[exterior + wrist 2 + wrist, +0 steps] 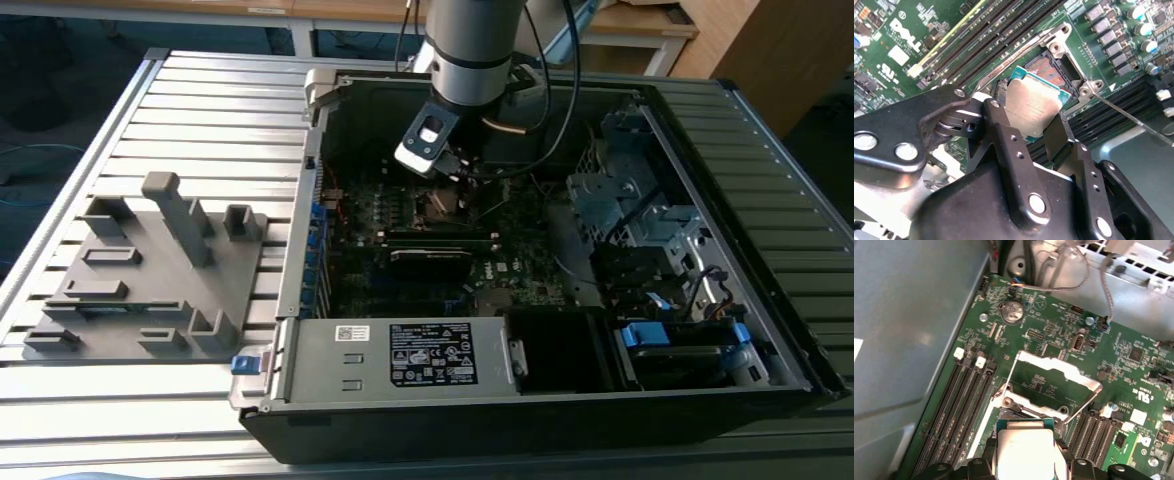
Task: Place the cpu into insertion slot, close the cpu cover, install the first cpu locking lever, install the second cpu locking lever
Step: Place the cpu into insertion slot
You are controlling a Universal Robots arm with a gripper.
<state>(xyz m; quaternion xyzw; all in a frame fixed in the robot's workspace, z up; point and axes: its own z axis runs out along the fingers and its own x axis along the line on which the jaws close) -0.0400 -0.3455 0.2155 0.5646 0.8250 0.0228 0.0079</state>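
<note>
- Your pincer (1030, 122) is closed down to the chip's width, with a finger (999, 120) on each side edge of the cpu (1036, 102), so it's got hold of it.
- In the first wrist view the cpu (1024, 450) sits between the fingertips, silver top facing the camera.
- The insertion slot (1049, 70) is right beside the held chip and partly hidden by it. I can't tell if they're touching.
- The cpu cover (1059, 369) is flipped up open, on the slot's far side from your pincer.
- A thin locking lever (1134, 122) is swung out, away from the socket.
- Further out there's the green motherboard (1064, 325), inside an open computer case (534, 420) lying on a slatted metal bench (200, 100).
- A grey fixture (147, 270) sits on the bench at the exterior view's left.
</note>
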